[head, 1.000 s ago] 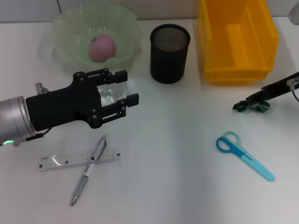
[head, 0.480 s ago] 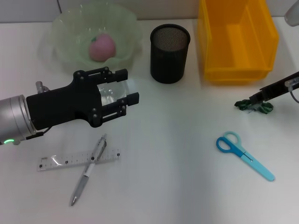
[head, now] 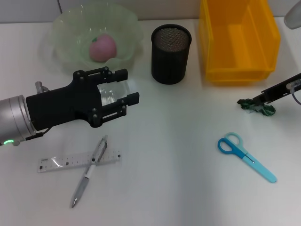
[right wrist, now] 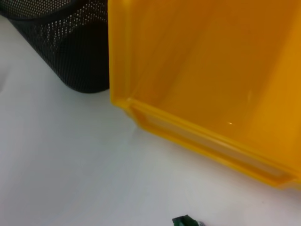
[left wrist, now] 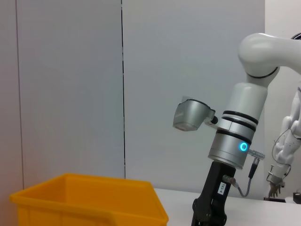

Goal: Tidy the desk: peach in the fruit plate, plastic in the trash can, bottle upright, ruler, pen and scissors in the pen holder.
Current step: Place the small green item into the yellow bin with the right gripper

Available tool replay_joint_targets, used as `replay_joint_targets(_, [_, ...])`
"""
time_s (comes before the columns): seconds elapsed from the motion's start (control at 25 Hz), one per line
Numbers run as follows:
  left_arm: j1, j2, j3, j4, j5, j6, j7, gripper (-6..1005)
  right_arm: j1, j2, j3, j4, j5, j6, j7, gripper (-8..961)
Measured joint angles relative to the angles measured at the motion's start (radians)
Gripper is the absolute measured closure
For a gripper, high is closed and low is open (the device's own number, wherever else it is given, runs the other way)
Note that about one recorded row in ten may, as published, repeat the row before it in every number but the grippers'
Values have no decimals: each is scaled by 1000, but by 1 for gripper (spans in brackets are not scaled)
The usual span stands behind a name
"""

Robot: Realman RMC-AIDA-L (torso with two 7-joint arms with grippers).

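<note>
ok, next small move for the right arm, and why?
Probably lift the plastic and carry it over the trash can. The right gripper sits at the dark green scrap, which looks pinched but still low by the desk, short of the bin.

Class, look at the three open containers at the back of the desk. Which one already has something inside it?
The pale green fruit plate: the pink peach sits in it. The black pen holder and yellow trash can show nothing inside.
</note>
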Motion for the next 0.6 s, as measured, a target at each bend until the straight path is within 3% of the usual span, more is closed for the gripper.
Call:
replay_joint_targets(0.32, [0, 0, -1, 0, 0, -5, 0, 418, -4, 1, 0, -31, 2, -7, -2, 828])
replay_joint_targets(0.4, [0, 0, -1, 0, 0, -8, 0, 418, -4, 1, 1, -32, 3, -9, -3, 949])
replay_joint_targets(0.6, [-2, 0, -2, 0, 0, -14, 0, 418, -3, 1, 1, -34, 3, -11, -3, 953])
